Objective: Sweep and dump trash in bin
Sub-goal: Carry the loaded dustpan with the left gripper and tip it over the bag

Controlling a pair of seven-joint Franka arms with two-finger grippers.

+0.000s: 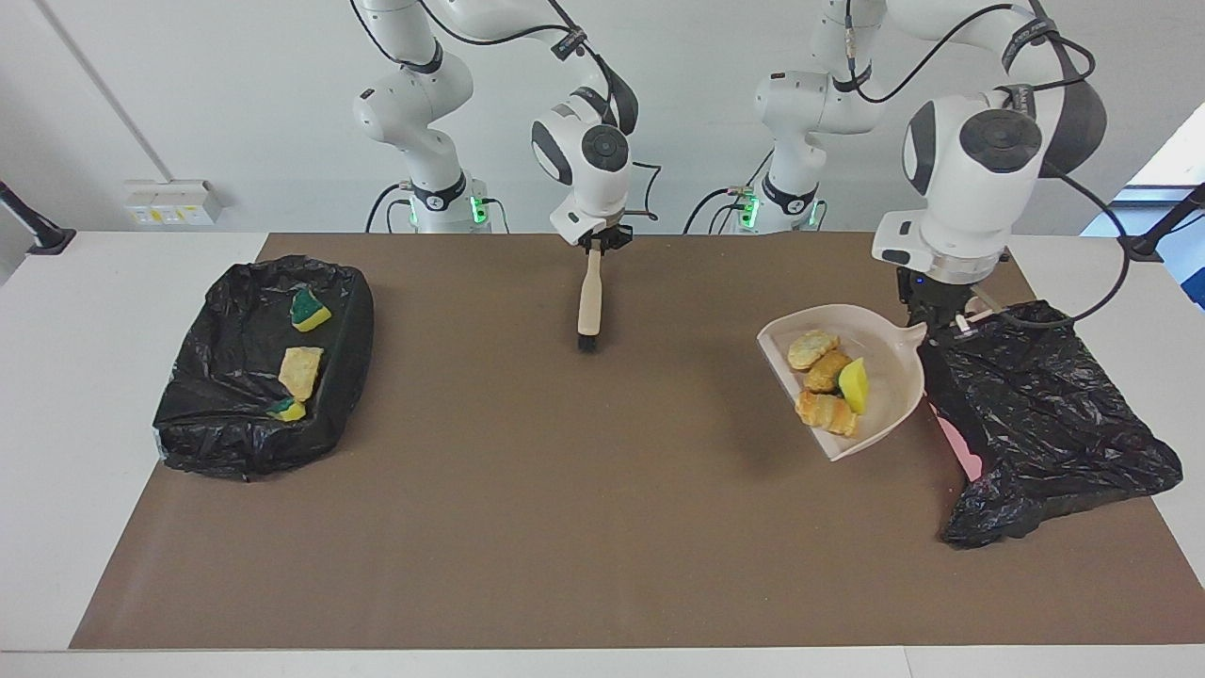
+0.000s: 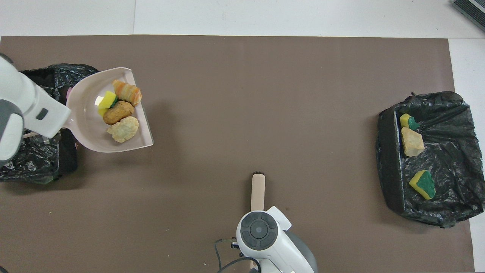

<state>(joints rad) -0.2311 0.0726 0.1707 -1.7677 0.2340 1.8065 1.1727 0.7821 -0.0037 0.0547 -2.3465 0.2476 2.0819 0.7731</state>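
Observation:
A beige dustpan [image 1: 885, 363] [image 2: 85, 125] hangs above the brown mat with several trash chunks [image 1: 827, 381] [image 2: 120, 113] in it, yellow, tan and orange-striped. My left gripper [image 1: 941, 318] is shut on its handle, over the edge of the black-bagged bin [image 1: 1045, 414] [image 2: 34, 163] at the left arm's end. My right gripper [image 1: 602, 242] is shut on a brush [image 1: 589, 301] [image 2: 258, 189], which hangs bristles down over the mat close to the robots. In the overhead view both grippers are hidden under their wrists.
A second black-lined bin [image 1: 226, 424] [image 2: 447, 204] sits at the right arm's end of the table with two sponge chunks [image 1: 301, 369] [image 2: 412, 141] and a tan trash chunk inside. The brown mat [image 1: 565, 527] covers most of the white table.

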